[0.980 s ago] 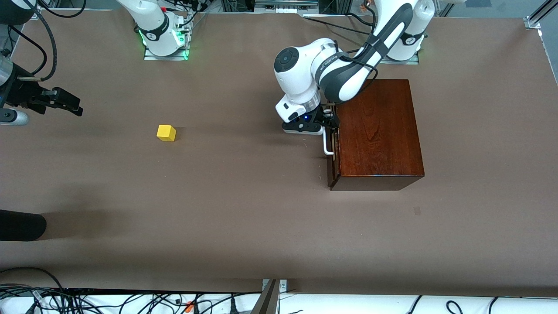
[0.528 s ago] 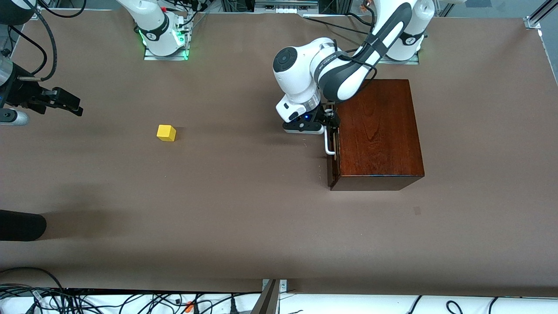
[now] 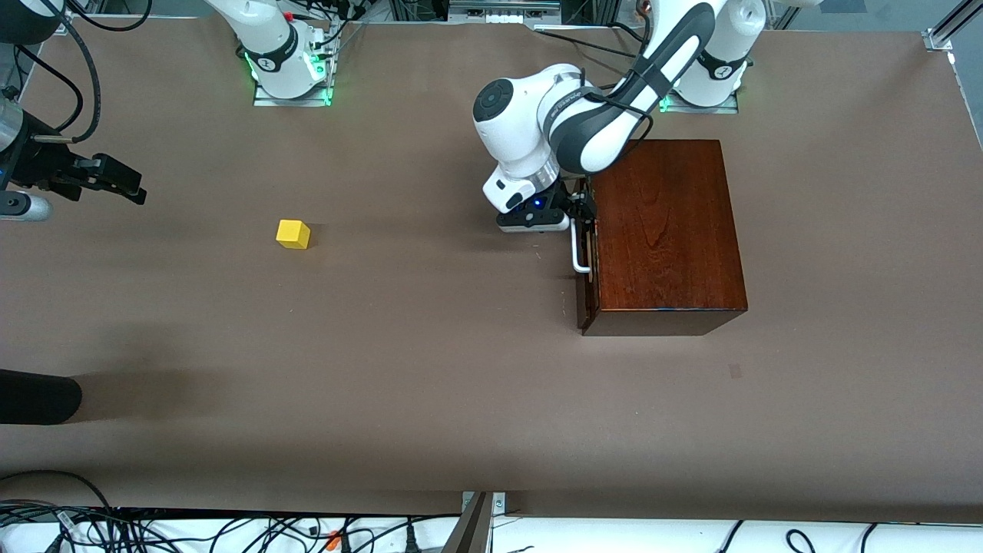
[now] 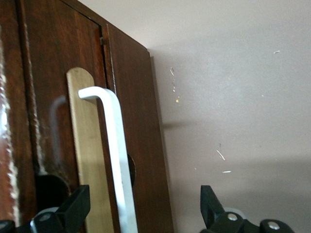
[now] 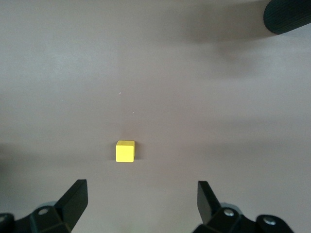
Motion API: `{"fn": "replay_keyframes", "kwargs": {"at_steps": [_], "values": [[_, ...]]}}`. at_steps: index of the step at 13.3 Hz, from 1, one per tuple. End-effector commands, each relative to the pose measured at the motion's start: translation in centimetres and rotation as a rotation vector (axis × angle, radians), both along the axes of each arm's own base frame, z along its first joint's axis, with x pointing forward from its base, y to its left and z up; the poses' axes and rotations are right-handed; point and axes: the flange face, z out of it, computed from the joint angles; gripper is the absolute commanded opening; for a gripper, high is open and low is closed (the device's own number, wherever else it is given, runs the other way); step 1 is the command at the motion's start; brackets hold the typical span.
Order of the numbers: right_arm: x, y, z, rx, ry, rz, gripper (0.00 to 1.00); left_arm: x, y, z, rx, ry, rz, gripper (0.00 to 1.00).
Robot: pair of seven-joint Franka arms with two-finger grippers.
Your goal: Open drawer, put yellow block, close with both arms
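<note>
The dark reddish-brown wooden box (image 3: 660, 230) stands at the left arm's end of the table, its drawer pushed in. The drawer's white handle (image 3: 580, 250) faces the right arm's end. My left gripper (image 3: 584, 211) is open at the handle's upper end. In the left wrist view the white bar (image 4: 114, 145) runs between the spread fingers of the left gripper (image 4: 143, 196), nearer to one finger (image 4: 73, 208). The yellow block (image 3: 292, 233) lies on the table toward the right arm's end. My right gripper (image 3: 127, 184) is open and empty, held in the air; its wrist view shows the block (image 5: 125, 151) ahead of the right gripper (image 5: 141, 191).
A black rounded object (image 3: 38, 395) juts in at the table's edge near the front camera, at the right arm's end; it also shows in the right wrist view (image 5: 289, 14). Cables (image 3: 230, 530) run along the front edge. Bare brown tabletop (image 3: 430, 307) lies between block and box.
The left arm's wrist and elbow have shifted slightly toward the right arm's end, with its gripper still at the handle. The drawer, the block and the right arm have not moved.
</note>
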Motion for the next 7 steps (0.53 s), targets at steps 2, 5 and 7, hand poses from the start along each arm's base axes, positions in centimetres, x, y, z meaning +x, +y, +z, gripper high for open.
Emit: {"fn": "replay_keyframes", "kwargs": {"at_steps": [2, 5, 7], "values": [[-0.14, 0.20, 0.22, 0.000, 0.006, -0.007, 1.00, -0.80, -0.88, -0.65, 0.009, -0.024, 0.002, 1.00], [-0.14, 0.20, 0.22, 0.000, 0.006, -0.007, 1.00, -0.37, -0.82, -0.61, -0.009, -0.030, 0.004, 1.00], [-0.15, 0.20, 0.14, 0.000, 0.007, -0.007, 1.00, -0.26, -0.86, -1.04, -0.020, -0.027, 0.002, 1.00]]}}
